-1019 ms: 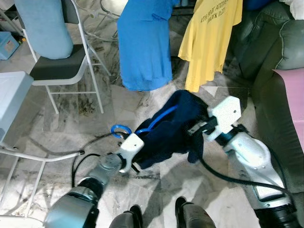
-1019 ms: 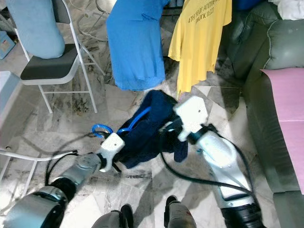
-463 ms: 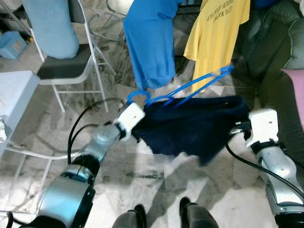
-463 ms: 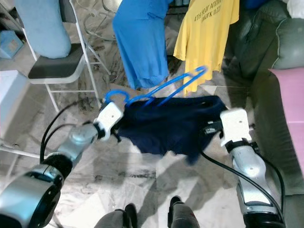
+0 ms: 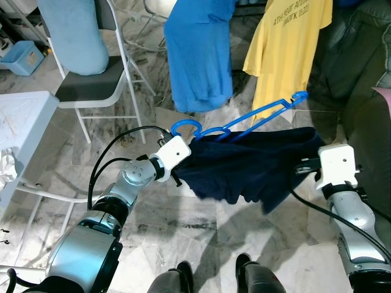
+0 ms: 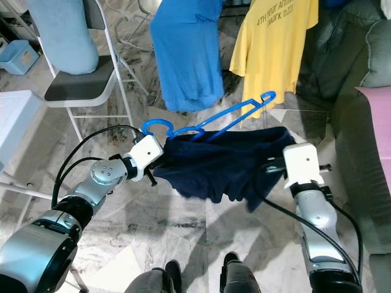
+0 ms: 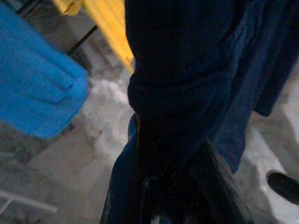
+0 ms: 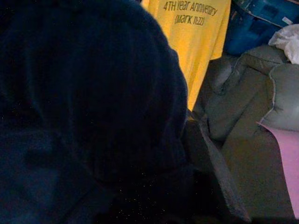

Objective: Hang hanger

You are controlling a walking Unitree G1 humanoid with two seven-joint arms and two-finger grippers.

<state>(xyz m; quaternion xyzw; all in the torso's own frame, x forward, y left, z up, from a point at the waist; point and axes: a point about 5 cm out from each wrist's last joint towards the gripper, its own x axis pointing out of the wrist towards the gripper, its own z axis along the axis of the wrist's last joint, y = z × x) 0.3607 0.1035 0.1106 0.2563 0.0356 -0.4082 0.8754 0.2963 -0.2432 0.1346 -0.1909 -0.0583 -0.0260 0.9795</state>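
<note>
Head views: hanger [image 5: 244,122] lies atop navy cloth [image 5: 250,165] stretched between left gripper [image 5: 180,166] and right gripper [image 5: 305,168]. Wrist views: cloth buries fingers; grip cannot be told.

Glossy blue plastic hanger [image 5: 244,122], matt dark navy cloth garment [image 5: 250,165], polished veined marble floor [image 5: 183,213].
</note>
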